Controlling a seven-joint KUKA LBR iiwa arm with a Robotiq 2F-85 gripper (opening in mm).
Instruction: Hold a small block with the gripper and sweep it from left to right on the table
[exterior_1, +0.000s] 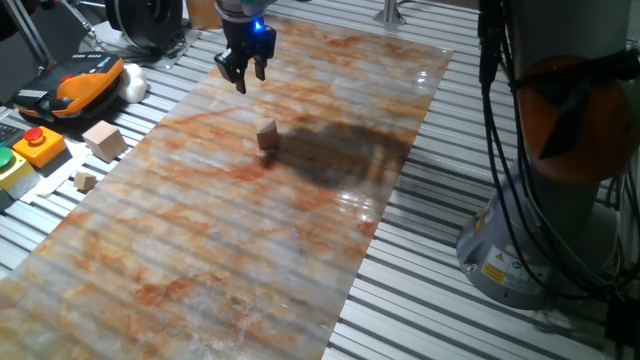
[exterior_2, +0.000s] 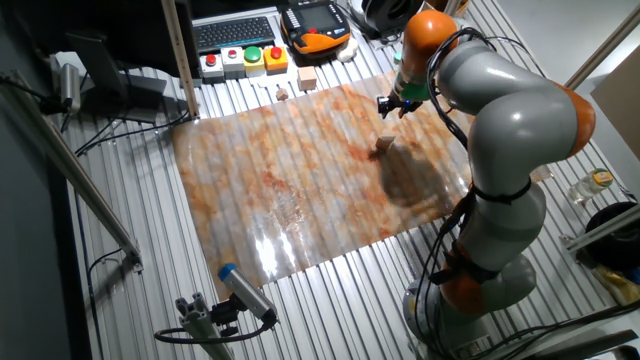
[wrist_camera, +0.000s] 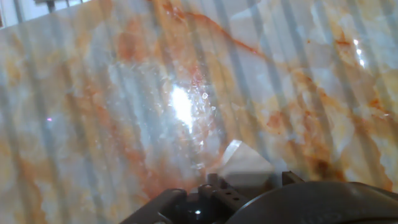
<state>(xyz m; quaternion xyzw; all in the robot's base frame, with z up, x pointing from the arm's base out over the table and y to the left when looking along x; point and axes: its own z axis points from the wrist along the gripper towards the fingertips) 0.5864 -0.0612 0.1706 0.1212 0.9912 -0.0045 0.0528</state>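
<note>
I'm hovering my gripper (exterior_1: 245, 72) open and empty near the counter's far edge, the small block (exterior_1: 267, 136) sitting apart, mid-counter.

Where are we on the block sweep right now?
Nothing looks done yet. The small light-brown wooden cube sits alone on the marbled sheet, ungrasped. The black pincer with the blue light hangs above the sheet, apart from the cube, holding nothing. Grasping and the left-to-right sweep remain.
</note>
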